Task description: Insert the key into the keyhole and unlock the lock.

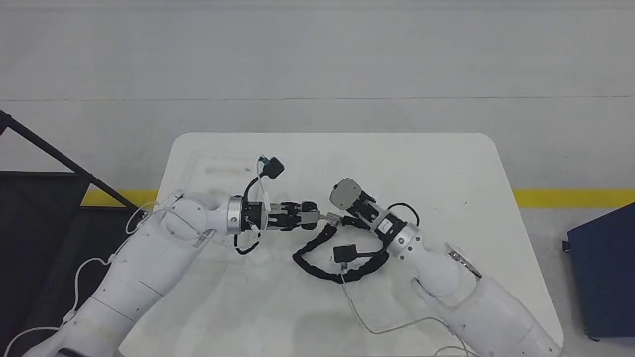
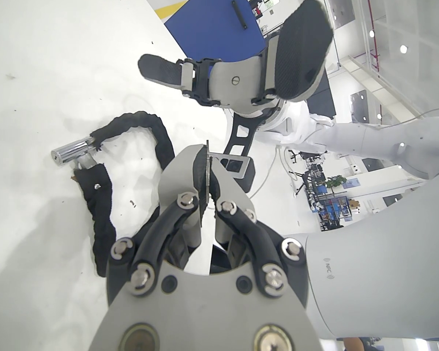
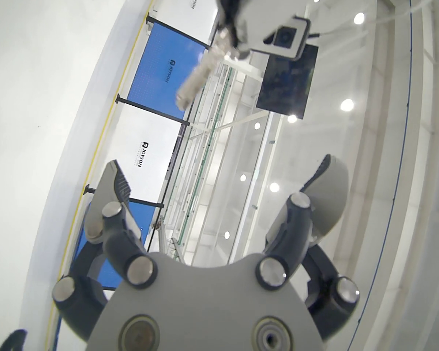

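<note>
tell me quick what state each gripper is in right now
left gripper: closed, holding the key
right gripper: open, holding nothing

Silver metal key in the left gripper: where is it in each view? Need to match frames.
Top view: silver metal key, mid-picture, sticking out of the left gripper toward the right gripper.
Left wrist view: edge-on, pinched in the left gripper.
Right wrist view: jutting from the left gripper.
Shared landmark: the open right gripper facing the key.
</note>
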You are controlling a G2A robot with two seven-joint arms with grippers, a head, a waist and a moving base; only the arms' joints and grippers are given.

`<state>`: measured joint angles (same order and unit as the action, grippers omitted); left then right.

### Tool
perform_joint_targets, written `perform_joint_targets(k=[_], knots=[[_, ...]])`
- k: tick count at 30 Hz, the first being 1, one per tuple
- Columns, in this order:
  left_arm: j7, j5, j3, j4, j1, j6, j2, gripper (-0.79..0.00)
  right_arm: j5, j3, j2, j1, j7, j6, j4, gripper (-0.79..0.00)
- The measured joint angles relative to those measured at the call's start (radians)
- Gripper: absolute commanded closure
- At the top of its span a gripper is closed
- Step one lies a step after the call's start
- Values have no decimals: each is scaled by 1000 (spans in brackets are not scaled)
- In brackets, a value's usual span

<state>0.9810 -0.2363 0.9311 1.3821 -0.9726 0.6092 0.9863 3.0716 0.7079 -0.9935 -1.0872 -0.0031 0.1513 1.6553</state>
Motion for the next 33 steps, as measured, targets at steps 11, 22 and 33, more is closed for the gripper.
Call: perform_joint_targets(k=[11,22,33], knots=[[11,-44,19,-40,20,3,5,0,0,-526,117,334,391,-111,31,-323],[2,-55,9,-100,35,8,18,0,0,-538,155,315,434,-85,89,-696],[14,-100,19,-124,41,29,25,0,-407,-449,163,185,116,145,87,-785]])
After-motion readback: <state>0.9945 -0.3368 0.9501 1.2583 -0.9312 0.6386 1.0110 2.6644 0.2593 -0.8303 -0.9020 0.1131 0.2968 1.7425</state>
